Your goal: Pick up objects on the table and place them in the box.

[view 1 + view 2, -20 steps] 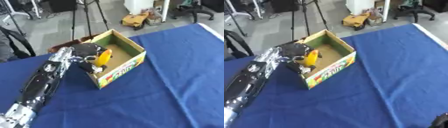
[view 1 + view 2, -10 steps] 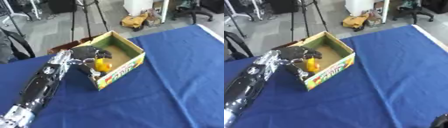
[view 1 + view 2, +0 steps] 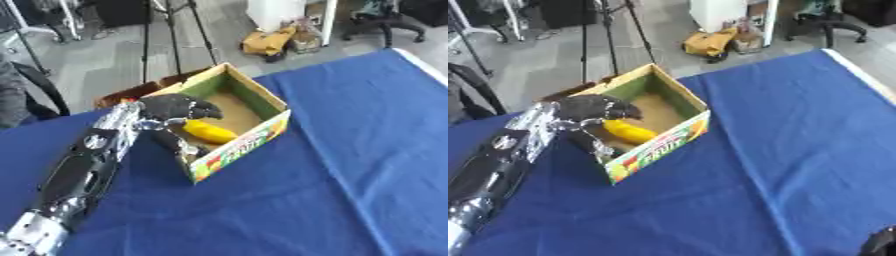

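Reaching hand: the left hand hangs over the near-left wall of the box, left of frame centre, its arm coming up from the lower left corner.
Fingers: relaxed and slightly spread, drooping over the box opening; they close on nothing, and the thumb hangs down along the left wall.
Task's thing: a yellow, elongated object, banana-like, lies on the box floor just under the fingertips; whether a fingertip touches it cannot be told.
Long axis: it runs from upper left to lower right of the frame, across the line of the box's printed front wall, and it lies flat, not propped.
Why so placed: judging by the unclenched fingers above it, the object looks released into the box; the hand sits above the opening because that is where a drop ends.
Box: open-topped, set askew on the blue table, one corner toward the upper centre.
Other hand: only a dark bit of the right hand shows at the lower right corner; its fingers cannot be made out.
Task state: no other loose objects show on the cloth.
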{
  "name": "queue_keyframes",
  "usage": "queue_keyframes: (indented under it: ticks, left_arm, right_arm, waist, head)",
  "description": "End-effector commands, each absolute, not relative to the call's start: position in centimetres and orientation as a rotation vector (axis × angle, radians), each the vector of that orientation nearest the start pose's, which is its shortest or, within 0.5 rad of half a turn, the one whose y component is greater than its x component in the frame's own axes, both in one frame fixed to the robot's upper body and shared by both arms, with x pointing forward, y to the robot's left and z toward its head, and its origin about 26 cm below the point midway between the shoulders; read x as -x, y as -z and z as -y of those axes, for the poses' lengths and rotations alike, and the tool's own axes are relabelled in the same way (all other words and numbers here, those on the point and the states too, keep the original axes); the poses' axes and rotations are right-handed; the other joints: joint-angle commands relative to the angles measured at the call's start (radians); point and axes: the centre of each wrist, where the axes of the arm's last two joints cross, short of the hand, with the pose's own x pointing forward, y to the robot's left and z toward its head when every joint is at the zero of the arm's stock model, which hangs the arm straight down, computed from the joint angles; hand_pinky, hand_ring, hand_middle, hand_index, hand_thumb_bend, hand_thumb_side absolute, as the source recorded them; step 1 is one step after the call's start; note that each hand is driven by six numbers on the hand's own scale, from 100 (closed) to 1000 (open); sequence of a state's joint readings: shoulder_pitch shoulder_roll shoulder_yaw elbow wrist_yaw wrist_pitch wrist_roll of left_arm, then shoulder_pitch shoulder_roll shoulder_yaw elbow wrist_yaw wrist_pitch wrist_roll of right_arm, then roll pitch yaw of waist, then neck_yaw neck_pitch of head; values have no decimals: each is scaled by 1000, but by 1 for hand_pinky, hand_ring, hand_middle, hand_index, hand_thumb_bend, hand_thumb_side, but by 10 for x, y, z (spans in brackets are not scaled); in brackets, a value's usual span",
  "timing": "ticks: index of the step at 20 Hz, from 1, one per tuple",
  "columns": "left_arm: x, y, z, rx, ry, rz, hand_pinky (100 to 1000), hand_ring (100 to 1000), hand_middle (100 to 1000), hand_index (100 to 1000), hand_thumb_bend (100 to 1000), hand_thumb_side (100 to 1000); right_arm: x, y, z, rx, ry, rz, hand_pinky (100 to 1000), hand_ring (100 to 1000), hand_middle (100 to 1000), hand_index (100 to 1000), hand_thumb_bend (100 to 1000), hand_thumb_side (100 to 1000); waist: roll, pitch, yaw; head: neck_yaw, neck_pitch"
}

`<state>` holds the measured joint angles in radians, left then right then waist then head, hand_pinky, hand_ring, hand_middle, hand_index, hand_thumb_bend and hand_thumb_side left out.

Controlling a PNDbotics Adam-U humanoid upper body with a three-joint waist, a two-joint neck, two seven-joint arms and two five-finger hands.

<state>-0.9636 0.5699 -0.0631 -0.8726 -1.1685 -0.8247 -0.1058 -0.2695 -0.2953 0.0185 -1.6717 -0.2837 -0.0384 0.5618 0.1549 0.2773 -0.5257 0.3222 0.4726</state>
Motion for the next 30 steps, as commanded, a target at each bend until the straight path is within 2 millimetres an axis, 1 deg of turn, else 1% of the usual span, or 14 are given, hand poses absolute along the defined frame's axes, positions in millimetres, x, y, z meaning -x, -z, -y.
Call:
queue_keyframes:
  ticks: [1,2,3,4,5,7,10,14,15,18,19,22,27,30]
  left_arm:
    - [-472,-238,-352,1315,-2308,-2229,760,825,844,947,400,833]
    - [-472,-238,-352,1312,-2265,-2271,758,821,841,945,396,827]
    - [-471,-239,-353,1309,-2223,-2308,747,792,812,931,363,770]
    - [-470,-239,-354,1305,-2176,-2347,745,786,807,927,358,757]
    - [-470,-238,-355,1299,-2134,-2384,739,765,789,919,312,729]
    - [-468,-236,-359,1284,-2052,-2456,733,745,776,912,271,696]
    - [-464,-233,-362,1242,-1955,-2523,730,731,765,906,209,690]
    - [-452,-221,-366,1146,-1872,-2576,726,707,751,904,160,687]
    - [-448,-216,-367,1124,-1859,-2587,724,699,744,904,130,704]
    - [-437,-201,-366,1031,-1811,-2626,725,687,737,906,104,707]
    - [-433,-196,-365,1004,-1794,-2642,726,681,732,906,100,714]
    - [-421,-176,-354,898,-1739,-2708,723,666,720,911,100,761]
    - [-398,-146,-337,738,-1717,-2798,716,649,706,913,100,742]
    - [-383,-129,-326,682,-1704,-2876,707,633,690,910,100,721]
  right_arm:
    - [-335,-119,280,-454,-680,1889,520,377,325,567,100,824]
    - [-335,-118,280,-453,-678,1888,520,377,325,567,100,824]
    - [-335,-118,281,-453,-676,1887,519,377,325,567,100,822]
    - [-335,-117,281,-452,-673,1885,519,377,325,567,100,822]
    - [-334,-117,282,-450,-671,1882,520,377,325,566,100,820]
    - [-334,-115,284,-449,-666,1877,519,376,324,566,100,817]
    - [-332,-113,287,-442,-657,1870,519,376,324,566,100,815]
    - [-330,-110,292,-432,-641,1862,519,375,324,566,100,808]
    - [-330,-110,293,-430,-637,1862,519,375,324,565,100,807]
    - [-329,-110,296,-428,-626,1864,519,375,324,565,100,803]
    - [-329,-109,296,-429,-622,1864,518,375,324,565,100,802]
    - [-327,-108,299,-424,-607,1862,518,375,324,565,100,802]
    - [-324,-102,302,-419,-591,1847,519,376,324,565,100,803]
    - [-323,-100,302,-423,-585,1844,519,377,324,566,100,804]
  waist:
    - [-13,-22,8]
    - [-14,-24,12]
    - [-16,-27,17]
    - [-18,-30,24]
    - [-20,-34,32]
    - [-25,-43,50]
    - [-34,-56,83]
    - [-50,-73,155]
    - [-54,-76,172]
    - [-65,-83,226]
    - [-67,-85,236]
    - [-78,-90,278]
    - [-91,-101,326]
    - [-98,-106,338]
  head:
    - [-5,-10]
    - [-7,-9]
    - [-9,-7]
    - [-13,-5]
    - [-16,-2]
    - [-23,5]
    - [-38,17]
    - [-68,45]
    - [-75,50]
    - [-92,59]
    - [-95,61]
    - [-115,77]
    - [-138,108]
    - [-145,120]
